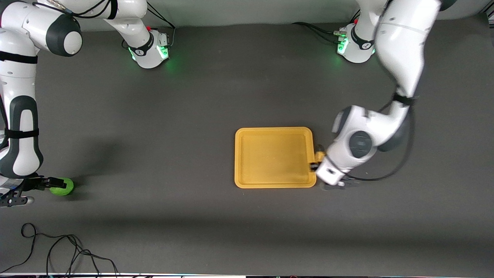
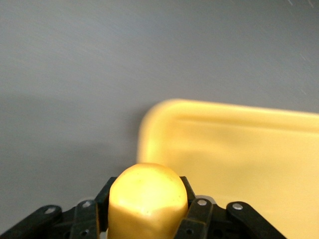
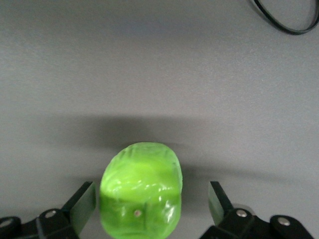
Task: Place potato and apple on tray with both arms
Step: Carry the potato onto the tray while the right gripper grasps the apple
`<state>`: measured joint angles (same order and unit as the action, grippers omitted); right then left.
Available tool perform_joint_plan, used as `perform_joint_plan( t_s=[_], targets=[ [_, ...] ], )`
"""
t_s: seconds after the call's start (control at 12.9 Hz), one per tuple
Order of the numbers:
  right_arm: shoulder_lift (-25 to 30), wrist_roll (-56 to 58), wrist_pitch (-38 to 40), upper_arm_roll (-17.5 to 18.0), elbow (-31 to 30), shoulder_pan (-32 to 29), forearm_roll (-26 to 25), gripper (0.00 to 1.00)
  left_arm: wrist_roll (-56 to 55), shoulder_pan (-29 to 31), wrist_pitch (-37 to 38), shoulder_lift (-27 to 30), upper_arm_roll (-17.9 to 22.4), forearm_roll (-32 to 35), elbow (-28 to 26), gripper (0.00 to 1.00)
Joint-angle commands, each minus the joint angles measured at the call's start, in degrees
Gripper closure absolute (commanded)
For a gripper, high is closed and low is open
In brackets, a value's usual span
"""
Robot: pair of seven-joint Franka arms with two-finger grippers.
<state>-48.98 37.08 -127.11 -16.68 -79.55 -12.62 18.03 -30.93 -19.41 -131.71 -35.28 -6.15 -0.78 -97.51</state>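
Observation:
The yellow-orange tray (image 1: 274, 181) lies flat near the table's middle. My left gripper (image 1: 317, 165) is shut on the potato (image 1: 320, 156), a yellow-orange lump, right beside the tray's rim at the left arm's end. In the left wrist view the potato (image 2: 147, 199) sits clamped between the black fingers (image 2: 199, 214), with the tray (image 2: 239, 164) just ahead. The green apple (image 1: 63, 186) lies on the table at the right arm's end. My right gripper (image 1: 50, 184) is open around it. In the right wrist view the apple (image 3: 141, 189) lies between the spread fingers (image 3: 218, 201), with a gap on one side.
A black cable (image 1: 58, 247) lies coiled near the table's front edge at the right arm's end, and shows in the right wrist view (image 3: 289, 20). The two green-lit arm bases (image 1: 152, 48) stand along the edge farthest from the camera.

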Motion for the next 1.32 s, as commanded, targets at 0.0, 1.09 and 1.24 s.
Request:
perform_joint_plan(
  t_s=[0.0, 1.09, 1.24],
  targets=[
    [-1.1, 2.0, -1.6, -0.2, 0.6, 0.1, 2.1, 0.00, -2.5, -3.9, 0.0, -2.4, 1.2, -0.7, 0.7, 0.79],
    [22.0, -1.8, 21.5, -2.2, 0.7, 5.5, -8.7, 0.78, 3.5, 1.4, 15.4, 9.1, 1.8, 0.2, 1.4, 0.12],
    [28.6, -2.2, 28.8, -2.2, 0.6, 6.4, -9.7, 0.78, 13.4, 8.6, 20.3, 13.9, 1.8, 0.2, 1.9, 0.07]
  ],
)
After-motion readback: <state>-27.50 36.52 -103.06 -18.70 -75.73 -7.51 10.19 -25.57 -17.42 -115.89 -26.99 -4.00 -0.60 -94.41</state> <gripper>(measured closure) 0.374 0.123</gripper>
